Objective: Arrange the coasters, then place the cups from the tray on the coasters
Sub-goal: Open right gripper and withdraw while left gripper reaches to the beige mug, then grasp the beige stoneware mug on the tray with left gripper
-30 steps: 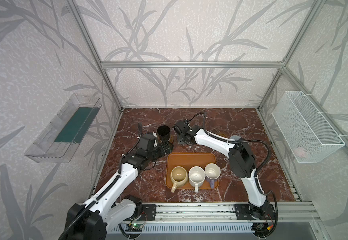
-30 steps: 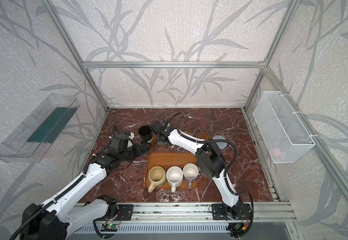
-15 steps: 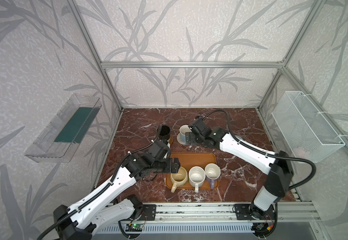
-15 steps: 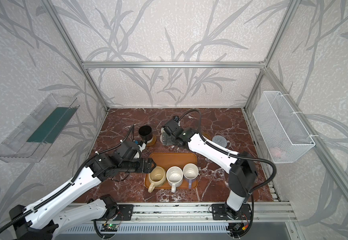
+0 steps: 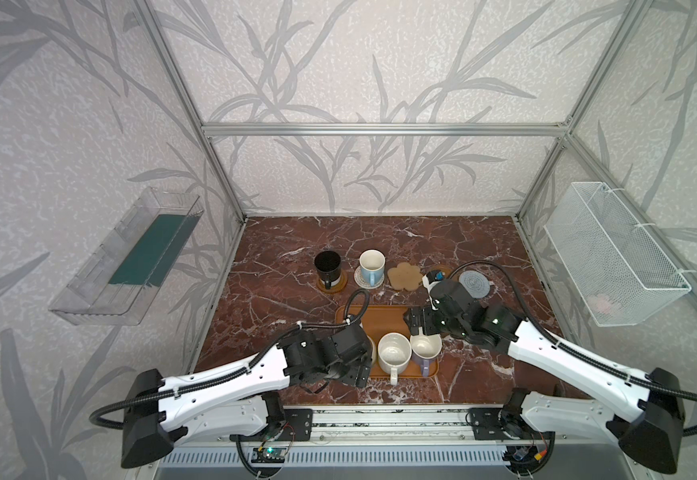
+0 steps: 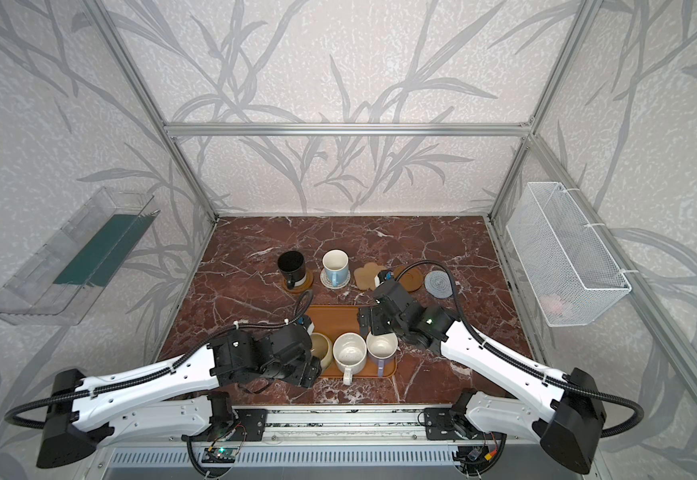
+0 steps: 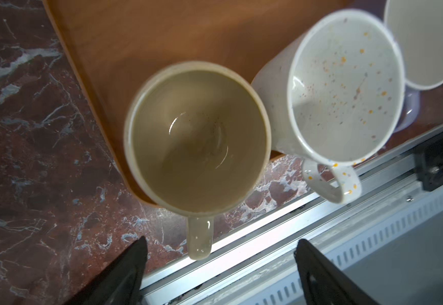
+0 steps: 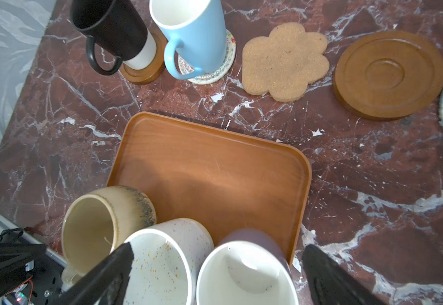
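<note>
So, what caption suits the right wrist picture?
Open claw above the lavender cup on the tray; black cup and blue cup already on coasters.

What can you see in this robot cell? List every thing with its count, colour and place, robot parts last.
black handled mug: 1, black, back row, leftmost, on a round brown wooden coaster
light blue handled mug: 1, blue, next along, on a beige woven round coaster
tan flower-shaped cork coaster: 1, tan, bare, back row middle
round brown wooden saucer: 1, brown, bare, right of the flower
grey-blue woven round coaster: 1, bare, rightmost
orange-brown rounded-rectangle tray: 1, front middle
cream-yellow mug, white speckled mug, lavender mug: 3, side by side on the tray's near end
clear plastic wall bin: 1, left wall
white wire basket: 1, right wall
red-brown marble tabletop: 1
left gripper: black, open, by the cream-yellow mug's handle
right gripper: black, open, by the lavender mug
</note>
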